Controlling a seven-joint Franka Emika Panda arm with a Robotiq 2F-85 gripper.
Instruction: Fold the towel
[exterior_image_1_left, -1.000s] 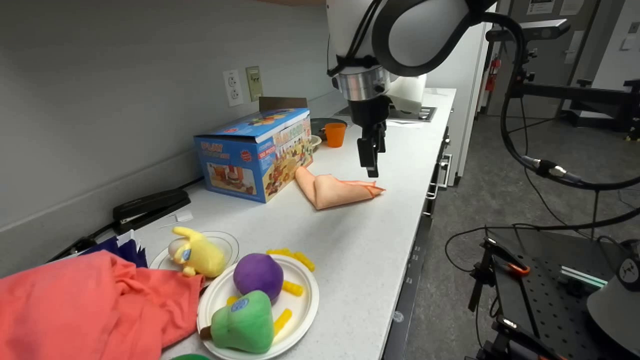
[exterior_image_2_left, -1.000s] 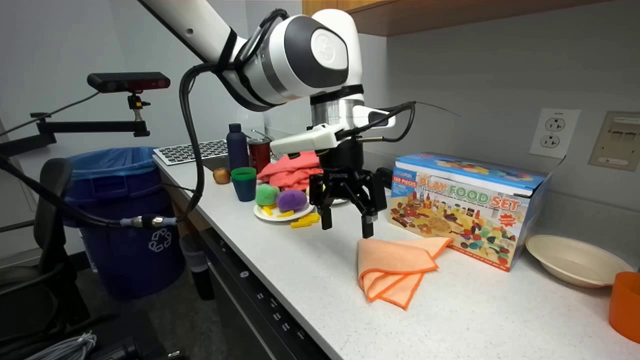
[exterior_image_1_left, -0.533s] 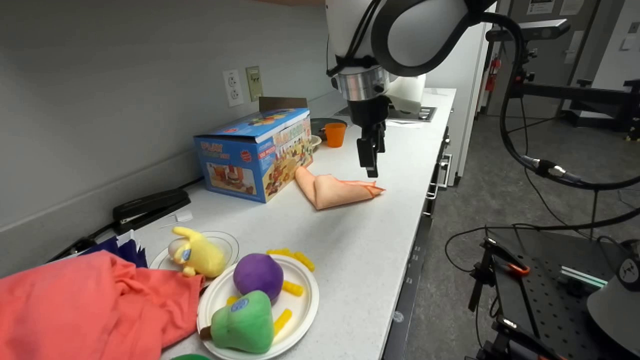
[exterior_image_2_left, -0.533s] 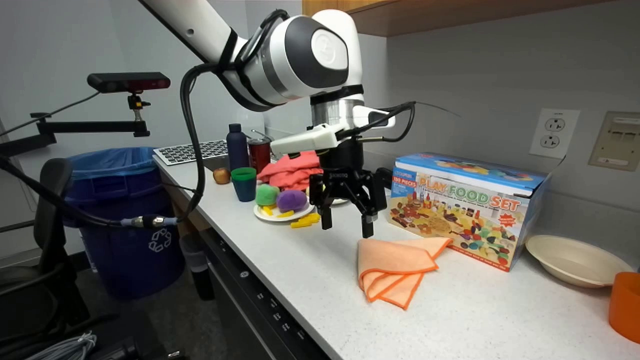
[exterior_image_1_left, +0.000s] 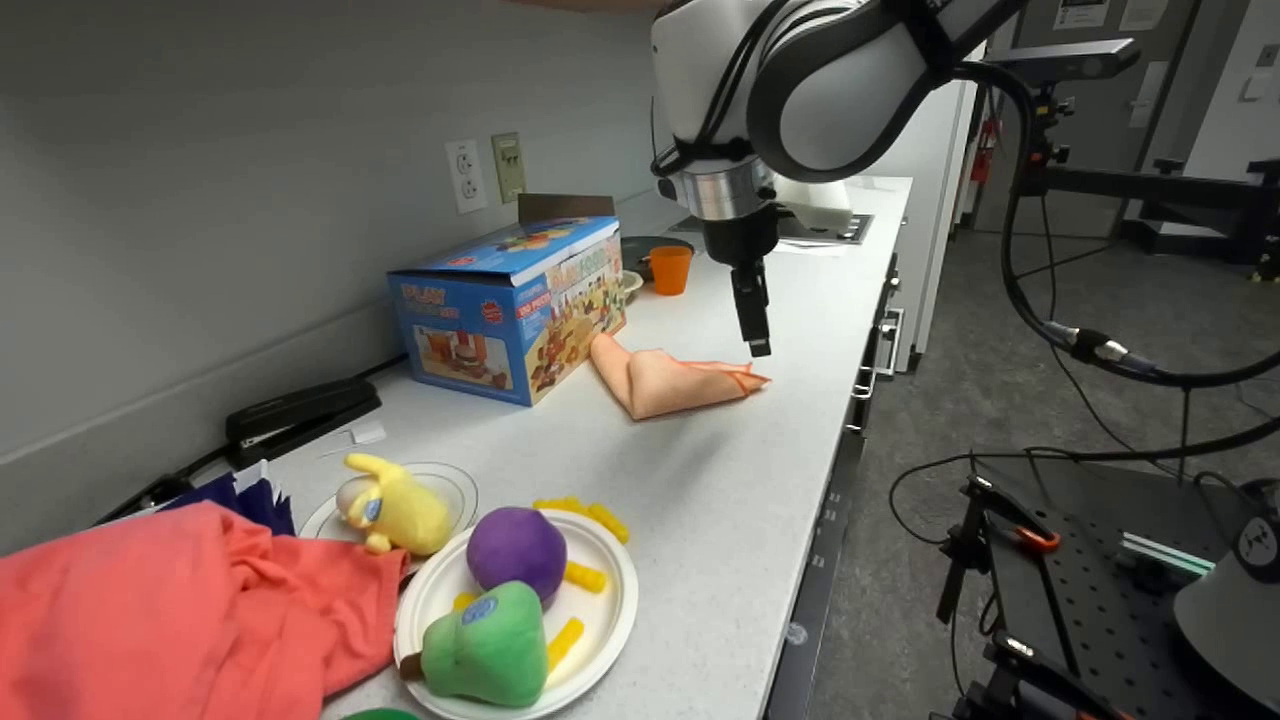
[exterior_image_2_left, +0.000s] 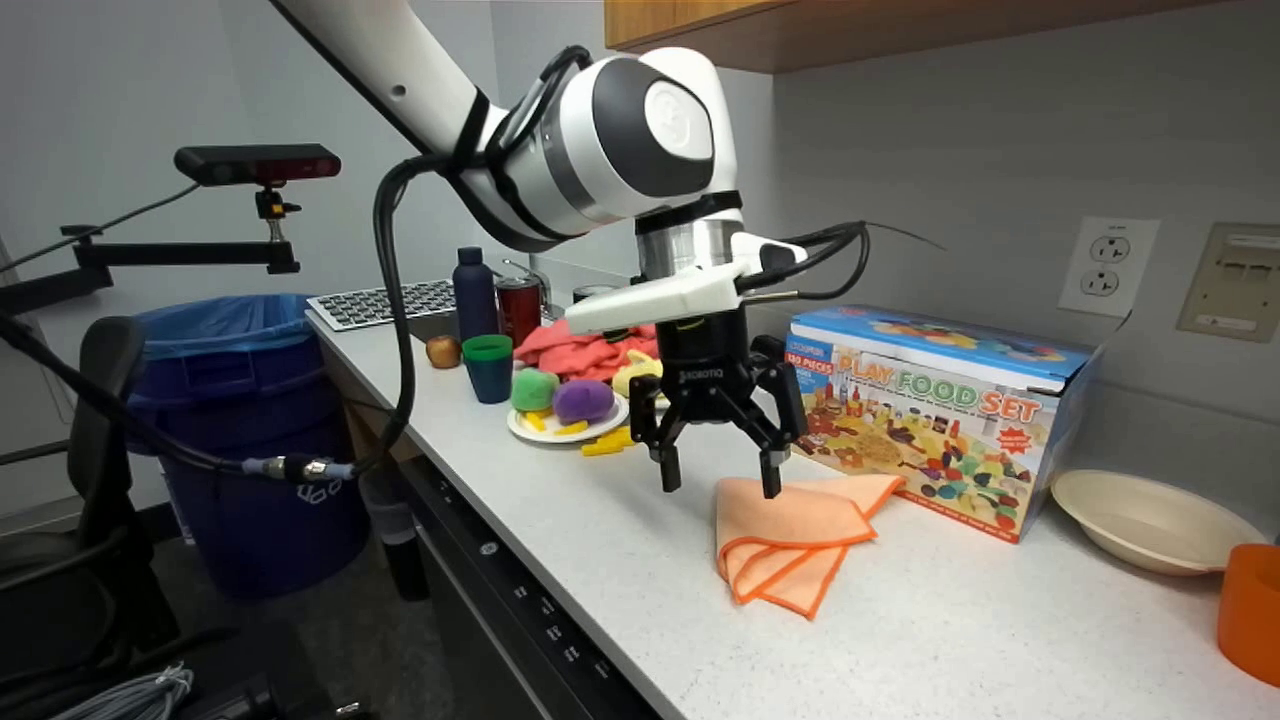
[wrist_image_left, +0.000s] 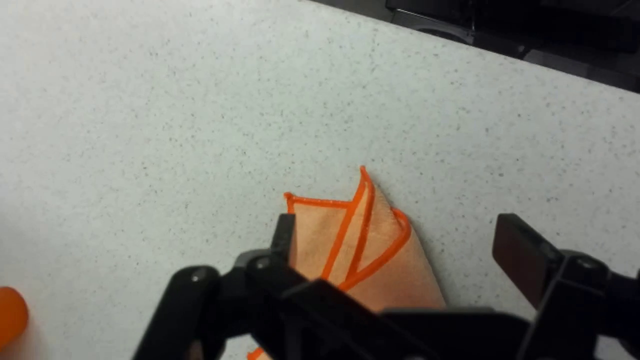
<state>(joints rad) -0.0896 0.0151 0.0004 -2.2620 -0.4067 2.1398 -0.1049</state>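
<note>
Counter (exterior_image_2_left: 950, 620): gripper (exterior_image_2_left: 721, 490) lowered, jaws wide; towel (exterior_image_2_left: 800, 523) unmoved at gripper's four o'clock in an exterior view; grasp seemingly intended.

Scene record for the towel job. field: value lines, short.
target: towel, peach with orange edging
fold: looks partial, corners misaligned
effector: gripper, open, above the counter near the towel
held: nothing
beside towel: play food box, contact unclear
toys: pear-shaped green toy and round purple toy on white plate
other cloth: red-salmon cloth, rumpled
</note>
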